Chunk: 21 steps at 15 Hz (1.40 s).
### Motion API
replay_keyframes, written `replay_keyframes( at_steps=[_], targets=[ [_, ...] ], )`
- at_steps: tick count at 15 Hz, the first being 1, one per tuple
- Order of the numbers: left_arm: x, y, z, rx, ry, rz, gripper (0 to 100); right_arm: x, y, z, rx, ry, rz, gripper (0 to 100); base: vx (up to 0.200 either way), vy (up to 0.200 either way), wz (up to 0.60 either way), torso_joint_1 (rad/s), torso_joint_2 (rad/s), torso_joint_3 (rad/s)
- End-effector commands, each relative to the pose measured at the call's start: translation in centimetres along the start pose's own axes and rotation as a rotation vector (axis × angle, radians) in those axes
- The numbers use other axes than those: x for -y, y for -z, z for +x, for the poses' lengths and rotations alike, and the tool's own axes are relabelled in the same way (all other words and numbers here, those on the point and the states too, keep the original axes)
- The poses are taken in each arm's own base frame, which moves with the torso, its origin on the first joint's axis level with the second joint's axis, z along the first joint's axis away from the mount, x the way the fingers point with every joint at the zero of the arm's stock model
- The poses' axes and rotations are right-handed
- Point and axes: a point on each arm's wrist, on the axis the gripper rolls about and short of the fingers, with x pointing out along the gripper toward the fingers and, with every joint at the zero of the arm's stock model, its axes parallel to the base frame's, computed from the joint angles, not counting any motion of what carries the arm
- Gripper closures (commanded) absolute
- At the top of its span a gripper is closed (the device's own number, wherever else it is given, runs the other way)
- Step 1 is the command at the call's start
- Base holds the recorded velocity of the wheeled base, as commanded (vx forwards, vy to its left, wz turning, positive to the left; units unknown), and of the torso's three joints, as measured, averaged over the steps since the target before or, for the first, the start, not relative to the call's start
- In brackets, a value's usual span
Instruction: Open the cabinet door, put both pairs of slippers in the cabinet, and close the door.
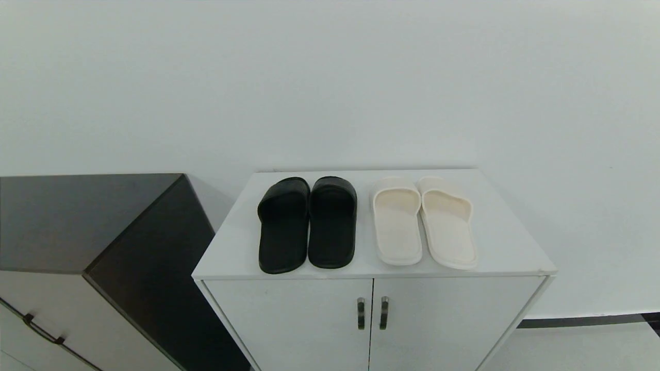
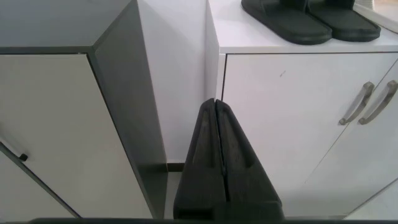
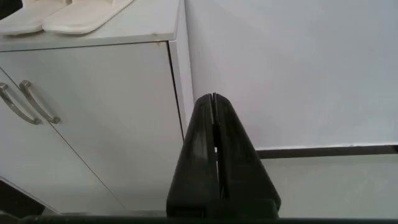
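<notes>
Doors on the cabinet (image 1: 289,330) are shut. My left hand (image 2: 217,102) is pinched closed and empty off its left corner, and my right hand (image 3: 213,98) is the same off the right. The upright handles (image 1: 361,313) sit dead centre, about equally far from both. The black slippers (image 1: 307,224) and white slippers (image 1: 423,221) are on top.

black slippers (image 1: 319,232), cream slippers (image 1: 399,226), white cabinet (image 1: 289,324), dark grey cabinet (image 1: 77,216)

Head view looks down on the cabinet (image 1: 497,242); both low wrist views face its front.
</notes>
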Motion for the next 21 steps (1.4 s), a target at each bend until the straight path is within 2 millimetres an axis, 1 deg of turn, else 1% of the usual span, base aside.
replay_keyframes(
  at_steps=[1, 2, 7, 8, 9, 10, 11, 12, 13, 14, 15, 16, 17, 18, 19, 20, 21],
  targets=[
    [0.0, 0.0, 0.0, -0.001, 0.001, 0.005, 100, 0.0, 0.0, 0.0, -0.002, -0.001, 0.000, 100, 0.000, 0.000, 0.00, 0.000, 0.00, 0.000],
    [0.0, 0.0, 0.0, -0.001, 0.001, 0.005, 100, 0.0, 0.0, 0.0, -0.002, -0.001, 0.000, 0, 0.000, 0.000, 0.00, 0.000, 0.00, 0.000],
    [0.0, 0.0, 0.0, -0.001, -0.001, 0.001, 100, 0.0, -0.1, 0.0, 0.002, -0.001, -0.017, 0, 0.000, 0.000, 0.00, 0.000, 0.00, 0.000],
    [0.0, 0.0, 0.0, -0.001, -0.001, 0.004, 100, 0.0, -3.4, -0.9, 0.136, -0.001, 0.012, 0, 0.000, 0.000, 0.00, 0.000, 0.00, 0.000],
    [0.0, 0.0, 0.0, -0.001, -0.001, 0.004, 100, 0.0, -7.9, -2.0, 0.190, -0.042, 0.147, 0, 0.000, 0.000, 0.00, 0.000, 0.00, 0.000],
    [0.0, 0.0, 0.0, -0.001, -0.001, 0.005, 100, -0.2, -9.9, -1.5, 0.066, -0.115, 0.156, 0, 0.000, 0.000, 0.00, 0.000, 0.00, 0.000],
    [0.0, 0.0, 0.0, -0.001, -0.001, 0.004, 100, -0.5, -10.0, 0.2, -0.093, -0.219, 0.118, 0, 0.000, 0.000, 0.00, 0.000, 0.00, 0.000],
    [0.0, 0.0, 0.0, -0.001, -0.001, 0.004, 100, -0.6, -10.1, 1.0, -0.130, -0.257, 0.105, 0, 0.000, 0.000, 0.00, 0.000, 0.00, 0.000],
    [0.0, 0.0, 0.0, -0.001, -0.003, 0.002, 100, -1.0, -10.0, 3.0, -0.236, -0.434, 0.090, 0, 0.000, 0.000, 0.00, 0.000, 0.00, 0.000],
    [0.0, 0.0, 0.0, -0.001, -0.003, 0.001, 100, -1.3, -10.3, 4.7, -0.284, -0.491, 0.082, 0, 0.000, 0.000, 0.00, 0.000, 0.00, 0.000],
    [0.0, 0.0, 0.0, -0.001, -0.003, 0.004, 100, -1.5, -10.6, 6.7, -0.312, -0.508, 0.067, 0, 0.000, 0.000, 0.00, 0.000, 0.00, 0.000],
    [0.0, 0.0, 0.0, -0.001, -0.001, 0.005, 100, -2.0, -11.3, 8.8, -0.328, -0.561, 0.086, 0, 0.000, 0.000, 0.00, 0.000, 0.00, 0.000],
    [0.0, 0.0, 0.0, -0.001, 0.001, 0.013, 100, -3.0, -11.6, 10.6, -0.379, -0.617, 0.150, 0, 0.000, 0.000, 0.00, 0.000, 0.00, 0.000],
    [0.0, 0.0, 0.0, -0.001, 0.001, 0.022, 100, -3.7, -12.2, 11.7, -0.396, -0.630, 0.193, 0, 0.000, 0.000, 0.00, 0.000, 0.00, 0.000],
    [0.0, 0.0, 0.0, -0.001, 0.002, 0.035, 100, -5.0, -12.9, 13.2, -0.412, -0.615, 0.229, 0, 0.000, 0.000, 0.00, 0.000, 0.00, 0.000],
    [0.0, 0.0, 0.0, -0.001, 0.010, 0.036, 100, -7.1, -13.6, 14.5, -0.413, -0.598, 0.226, 0, 0.000, 0.000, 0.00, 0.000, 0.00, 0.000],
    [0.0, 0.0, 0.0, -0.001, 0.010, 0.036, 100, -8.6, -14.3, 15.2, -0.404, -0.578, 0.234, 0, 0.000, 0.000, 0.00, 0.000, 0.00, 0.000]
  ],
)
